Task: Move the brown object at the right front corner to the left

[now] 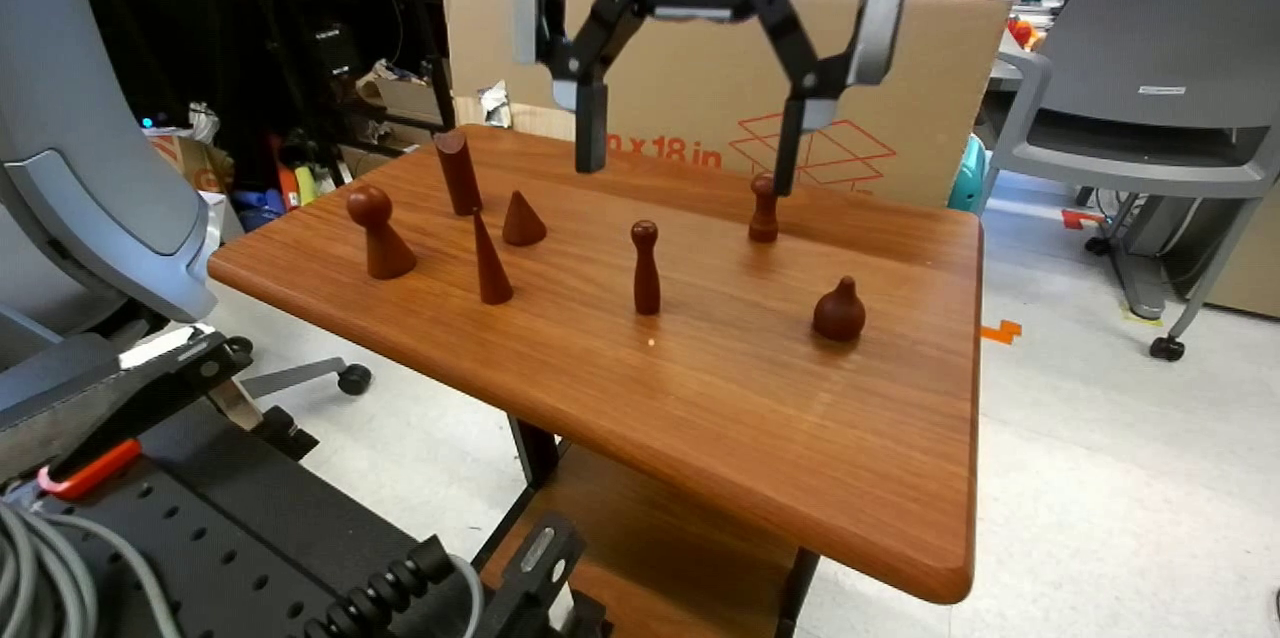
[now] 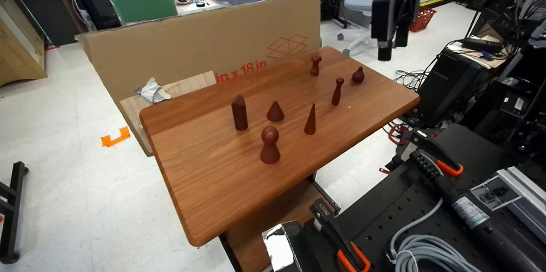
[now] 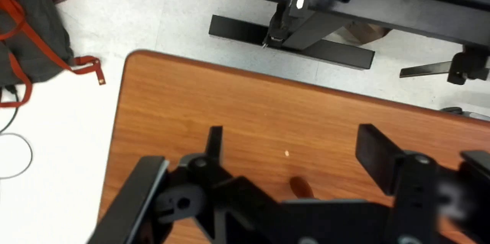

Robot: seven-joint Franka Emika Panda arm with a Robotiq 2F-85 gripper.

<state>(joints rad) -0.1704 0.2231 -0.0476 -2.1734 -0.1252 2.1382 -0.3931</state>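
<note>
The brown object, a tall slim reddish-brown peg with a small round knob top, stands upright on the wooden table. It shows in both exterior views (image 1: 646, 273) (image 2: 337, 92). In the wrist view only its lower part (image 3: 300, 187) shows, near a small white speck; the gripper body hides the rest. My gripper (image 1: 687, 180) is open and empty, with its fingers wide apart. It hangs well above the table and also shows in an exterior view (image 2: 393, 49) and in the wrist view (image 3: 289, 137). It touches nothing.
A squat bulbous piece (image 1: 838, 313) and a knobbed piece (image 1: 763, 213) stand near the peg. A slim cone (image 1: 490, 268), a short cone (image 1: 523, 221), a slant-topped cylinder (image 1: 459, 176) and a ball-topped piece (image 1: 386, 248) stand farther along the table (image 1: 800, 458). Cardboard (image 2: 192, 46) stands along one edge.
</note>
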